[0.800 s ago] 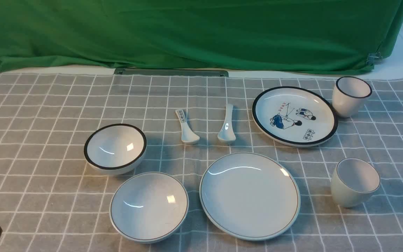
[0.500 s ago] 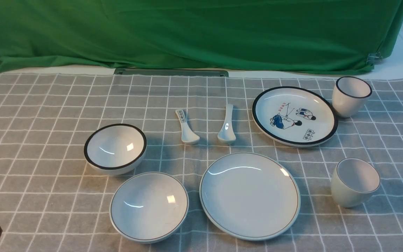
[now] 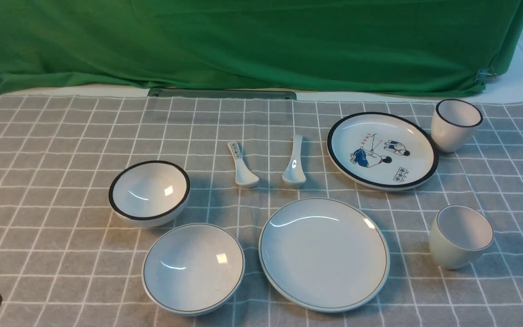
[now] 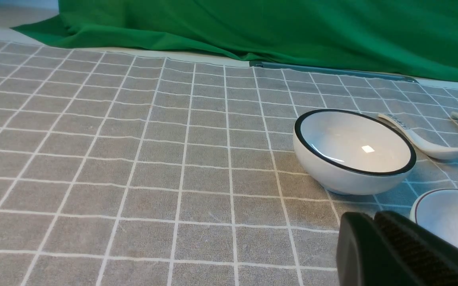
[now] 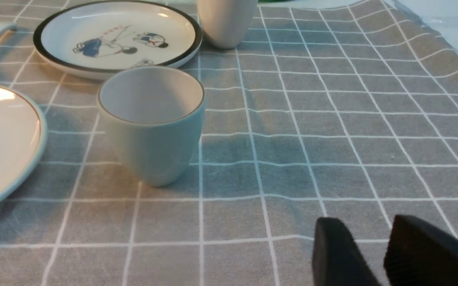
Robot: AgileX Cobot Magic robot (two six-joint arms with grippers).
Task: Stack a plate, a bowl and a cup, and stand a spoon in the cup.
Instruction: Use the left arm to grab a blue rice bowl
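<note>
Nothing stacked yet, and both arms wait at the near edge.
Nothing has shifted over the last moment: the plate (image 3: 324, 254) lies lower centre of the front view, the bowl (image 3: 193, 268) just left of it, the cup (image 3: 461, 236) lower right, and the spoon (image 3: 294, 161) above the plate, all apart on the bench (image 3: 61, 136). The left gripper (image 4: 372, 222) is closed and empty; the right gripper (image 5: 366, 238) stands part open, empty, near the cup. Every step remains.

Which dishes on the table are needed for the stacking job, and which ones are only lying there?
Needed:
plain plate
shallow thin-rimmed bowl
rounded thin-rimmed cup
plain white spoon

Only lying there:
cartoon plate
black-rimmed bowl
black-rimmed cup
printed spoon
</note>
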